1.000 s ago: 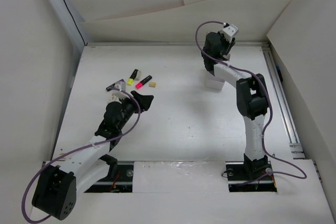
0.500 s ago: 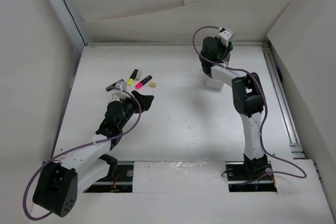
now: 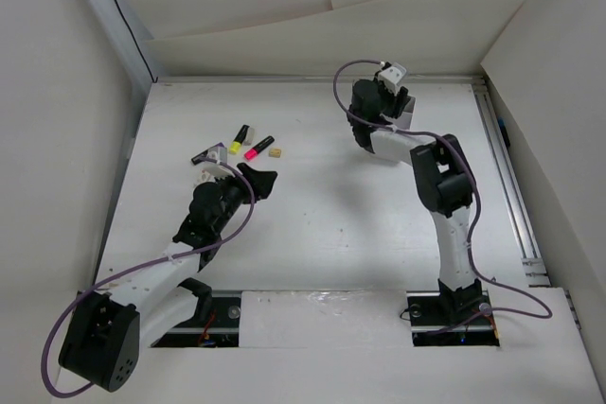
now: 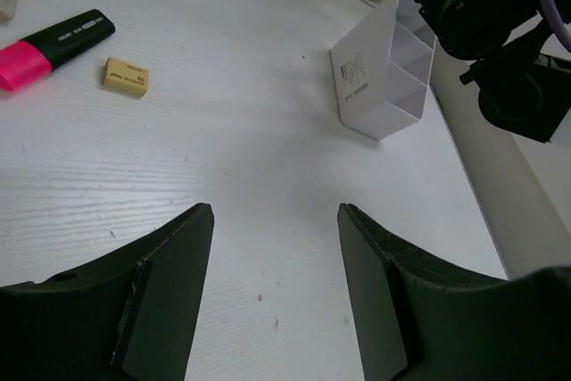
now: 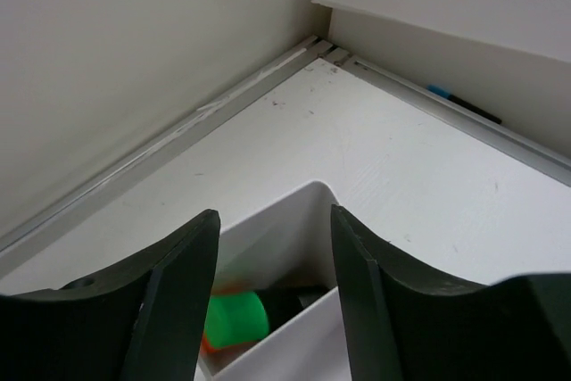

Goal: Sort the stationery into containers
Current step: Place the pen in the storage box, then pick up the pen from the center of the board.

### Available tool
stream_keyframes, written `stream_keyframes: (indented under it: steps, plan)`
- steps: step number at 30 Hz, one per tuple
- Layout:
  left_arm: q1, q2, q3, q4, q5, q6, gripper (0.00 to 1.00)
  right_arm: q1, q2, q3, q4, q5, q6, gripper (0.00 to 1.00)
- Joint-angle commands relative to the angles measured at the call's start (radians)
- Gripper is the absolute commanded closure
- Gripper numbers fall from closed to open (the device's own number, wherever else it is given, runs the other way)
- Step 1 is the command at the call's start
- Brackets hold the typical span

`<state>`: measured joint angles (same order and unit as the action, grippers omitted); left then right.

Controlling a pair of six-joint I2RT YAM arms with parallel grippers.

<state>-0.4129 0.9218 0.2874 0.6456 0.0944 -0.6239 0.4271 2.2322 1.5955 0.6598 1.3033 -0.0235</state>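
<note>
Both empty and spread wide, left fingers (image 4: pixel 169 283) and right fingers (image 5: pixel 183 283). Swung the right ones leftward over box (image 5: pixel 299 207) this past second; green marker (image 5: pixel 236 318) in compartment just below, so drop looks done. Still to fetch: pink marker (image 4: pixel 53 42) and eraser (image 4: pixel 125 76), ahead-left of left fingers on worktop (image 4: pixel 223 158).

Six markers show in all, one of them blue-capped by the side rail. Three lie loose on the table (image 3: pixel 331 219): one yellow marker (image 3: pixel 239 138), one pink marker (image 3: pixel 258 147) and one dark marker (image 3: pixel 205 153) too small to tell its colour. Two more sit together in one white box (image 4: pixel 370 86): one green marker (image 5: pixel 236 318) and one orange marker (image 5: pixel 208 343), mostly hidden under the green. There is a single tan eraser block (image 4: pixel 125 76), and the one box is split into three compartments.
</note>
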Motion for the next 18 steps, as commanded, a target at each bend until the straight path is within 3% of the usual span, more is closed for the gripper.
stream_keyframes:
  steps: [1,8,10,11,13,14,15,16,18]
  plan:
    - [-0.004,-0.02,0.004,0.019,-0.034,0.026,0.45,0.007,-0.118,-0.028,0.057,0.027,-0.009,0.41]
    - [-0.004,0.034,0.059,-0.081,-0.117,0.055,0.44,0.105,-0.291,-0.152,0.057,0.036,0.003,0.34]
    - [-0.004,0.064,0.088,-0.124,-0.159,0.065,0.44,0.162,-0.325,-0.166,-0.021,0.001,0.057,0.34]
    - [-0.004,0.083,0.105,-0.15,-0.174,0.066,0.44,0.182,-0.356,-0.166,-0.161,-0.01,0.16,0.36]
    - [-0.004,0.138,0.153,-0.185,-0.203,0.079,0.44,0.226,-0.391,-0.175,-0.338,-0.123,0.306,0.5]
    - [-0.004,0.155,0.168,-0.223,-0.212,0.079,0.43,0.236,-0.431,-0.189,-0.424,-0.189,0.389,0.69]
    - [-0.004,0.187,0.186,-0.241,-0.213,0.088,0.42,0.236,-0.454,-0.204,-0.556,-0.273,0.543,0.79]
    - [-0.004,0.204,0.225,-0.257,-0.234,0.089,0.4,0.236,-0.479,-0.227,-0.583,-0.459,0.595,0.88]
    - [-0.004,0.245,0.277,-0.337,-0.257,0.108,0.36,0.236,-0.547,-0.322,-0.598,-0.6,0.721,1.0]
